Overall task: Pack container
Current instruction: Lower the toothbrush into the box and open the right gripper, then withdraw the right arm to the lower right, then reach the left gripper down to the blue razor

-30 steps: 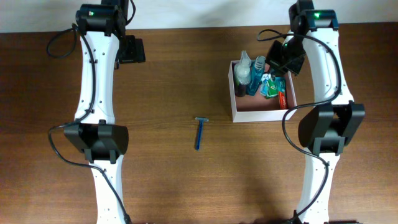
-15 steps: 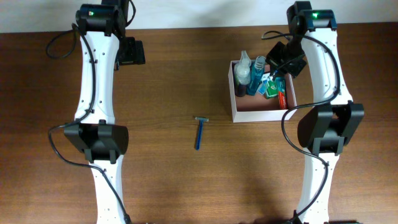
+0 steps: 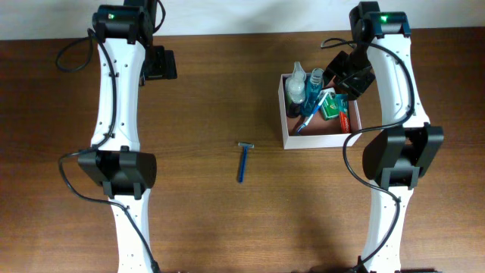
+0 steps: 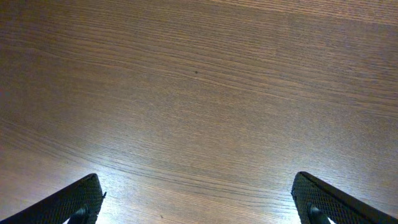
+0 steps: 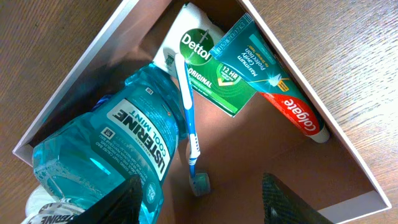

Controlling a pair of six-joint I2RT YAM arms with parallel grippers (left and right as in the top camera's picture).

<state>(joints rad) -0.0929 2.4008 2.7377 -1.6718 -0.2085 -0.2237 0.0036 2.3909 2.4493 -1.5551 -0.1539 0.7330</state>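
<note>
Both grippers are hovering, jaws spread: right gripper [image 5: 205,200] over the container [image 3: 283,114] near the counter's [image 3: 220,98] far right corner, left gripper [image 4: 199,205] near its far left corner.

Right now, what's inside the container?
The container holds a Listerine bottle, a blue toothbrush, Dettol soap and Colgate toothpaste. Whatever lies under the bottle is covered.

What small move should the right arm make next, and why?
Probably lift the right gripper clear of the container: it is open and empty, the toothbrush lies inside, and the blue razor waits unpacked on the table.
</note>
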